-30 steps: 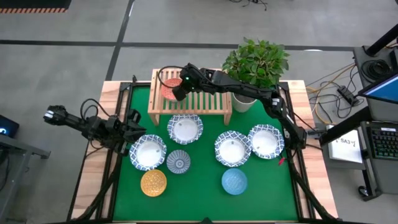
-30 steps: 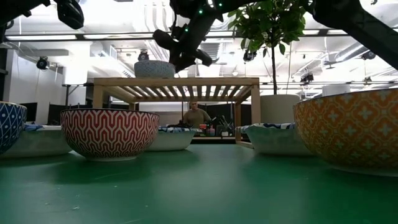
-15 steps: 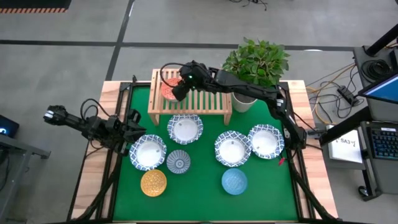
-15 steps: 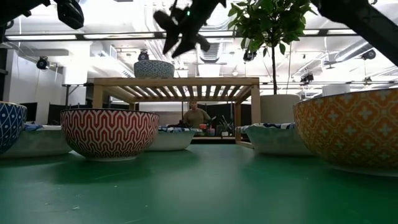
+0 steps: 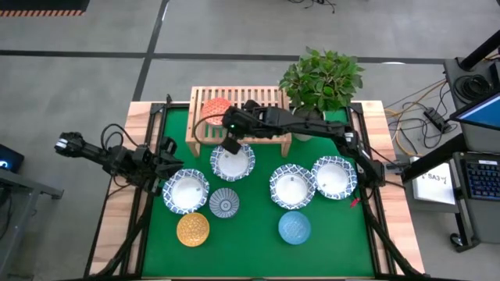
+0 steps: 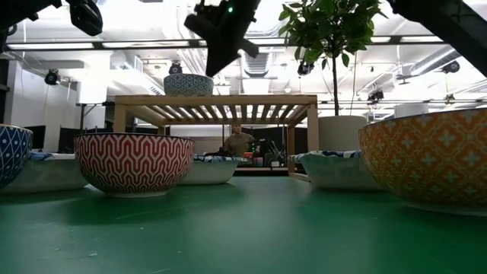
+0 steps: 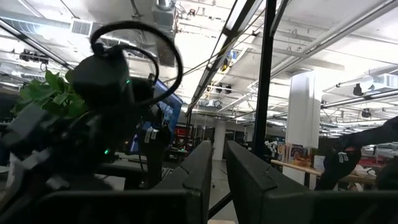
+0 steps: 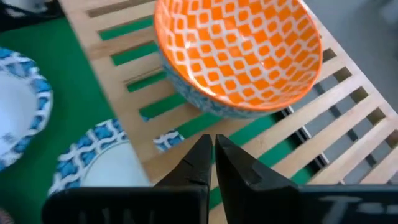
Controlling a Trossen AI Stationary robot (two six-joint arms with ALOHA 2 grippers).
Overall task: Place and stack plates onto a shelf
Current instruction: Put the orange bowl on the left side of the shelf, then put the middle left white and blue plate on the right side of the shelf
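Note:
The shelf stands at the table's far side. An orange plate rests by its base on the slats at the shelf's left end. My right gripper is shut and empty. It hangs in the air over the shelf's near edge, above a white blue-rimmed plate. Three more such plates sit on the green mat. So do a blue-patterned plate, a yellow one and a light blue one. My left gripper waits shut at the table's left edge.
A potted plant in a white pot stands at the shelf's right end, right under my right arm. The shelf's middle and right slats are bare. In the low view, a person sits far behind the table.
My right gripper was at the orange plate on the shelf's left end and opened its fingers. It then drew back toward the table's near edge, rolling as it went, and shut with nothing in it. The orange plate stayed in place on the slats.

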